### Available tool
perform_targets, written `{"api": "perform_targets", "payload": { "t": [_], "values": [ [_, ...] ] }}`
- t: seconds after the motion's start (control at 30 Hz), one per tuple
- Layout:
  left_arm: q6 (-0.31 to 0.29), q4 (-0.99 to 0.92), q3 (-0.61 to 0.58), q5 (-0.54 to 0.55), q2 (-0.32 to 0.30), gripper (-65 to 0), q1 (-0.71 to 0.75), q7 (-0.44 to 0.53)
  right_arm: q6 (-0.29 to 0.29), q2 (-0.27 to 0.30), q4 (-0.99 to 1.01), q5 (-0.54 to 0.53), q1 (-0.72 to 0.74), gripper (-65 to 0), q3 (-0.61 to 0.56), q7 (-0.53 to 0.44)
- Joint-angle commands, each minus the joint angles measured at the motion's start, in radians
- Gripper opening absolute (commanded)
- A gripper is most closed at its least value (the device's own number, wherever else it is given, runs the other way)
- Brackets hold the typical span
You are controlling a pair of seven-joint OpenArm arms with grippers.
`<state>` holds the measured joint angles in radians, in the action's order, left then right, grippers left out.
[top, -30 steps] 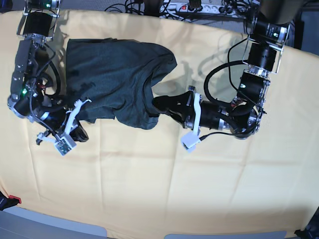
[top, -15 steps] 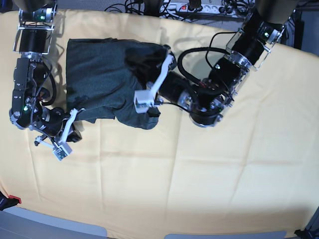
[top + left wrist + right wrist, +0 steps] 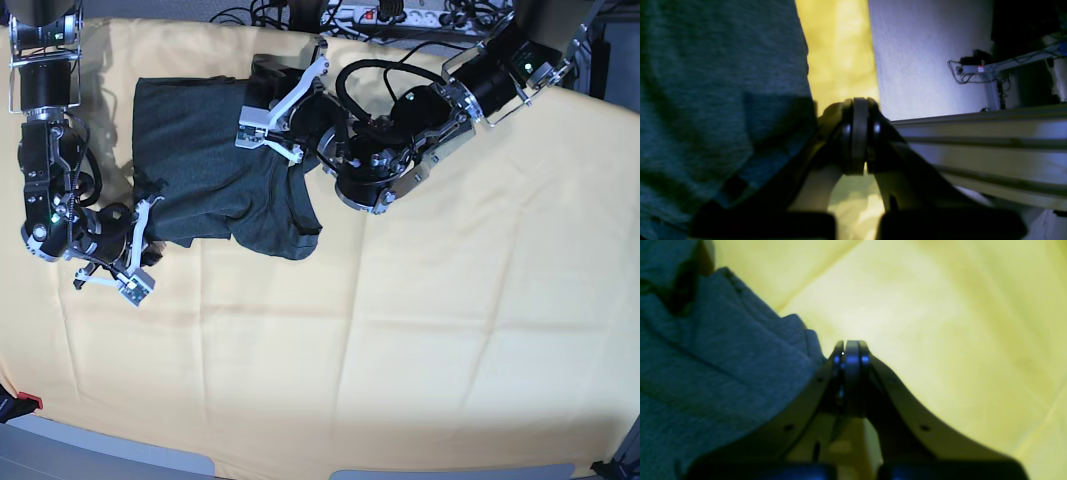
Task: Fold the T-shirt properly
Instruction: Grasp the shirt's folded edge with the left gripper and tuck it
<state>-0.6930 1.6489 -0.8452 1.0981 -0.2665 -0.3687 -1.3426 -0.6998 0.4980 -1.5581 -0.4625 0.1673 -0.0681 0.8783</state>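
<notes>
The dark charcoal T-shirt (image 3: 200, 160) lies bunched at the back left of the yellow cloth (image 3: 420, 330), with a lobe hanging toward the front at its right side. My left gripper (image 3: 265, 72) reaches across the shirt's upper right part and points at the table's back edge. In the left wrist view my left gripper (image 3: 858, 104) is shut, with the T-shirt (image 3: 716, 83) close on its left and no fabric visible between the tips. My right gripper (image 3: 152, 252) sits at the shirt's lower left corner. In the right wrist view my right gripper (image 3: 851, 345) is shut over bare cloth, beside the T-shirt (image 3: 713, 373).
A power strip (image 3: 400, 14) and cables run along the back edge. An aluminium rail (image 3: 973, 133) and a grey wall lie beyond the table in the left wrist view. A small red object (image 3: 28, 402) sits at the front left corner.
My left arm swung from the shirt's right edge up and leftward over the shirt toward the back edge. My right gripper drew slightly left and stayed at the shirt's lower left corner.
</notes>
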Motion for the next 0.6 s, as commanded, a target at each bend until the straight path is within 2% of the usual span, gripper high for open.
{"api": "perform_targets", "payload": {
  "t": [0.0, 0.27, 0.57],
  "values": [
    [-0.005, 0.016, 0.005, -0.006, 0.003, -65.0, -0.019, 0.027, 0.002, 0.018, -0.009, -0.005, 0.024, -65.0, 0.009, -0.022],
    [-0.005, 0.016, 0.005, -0.192, 0.003, -65.0, 0.015, 0.153, 0.002, 0.024, 0.028, -0.010, 0.018, -65.0, 0.008, 0.006],
    [-0.005, 0.016, 0.006, -0.397, -0.005, -65.0, 0.053, 0.235, 0.002, 0.090, 0.028, -0.043, -0.024, -65.0, 0.008, 0.008]
  ]
}}
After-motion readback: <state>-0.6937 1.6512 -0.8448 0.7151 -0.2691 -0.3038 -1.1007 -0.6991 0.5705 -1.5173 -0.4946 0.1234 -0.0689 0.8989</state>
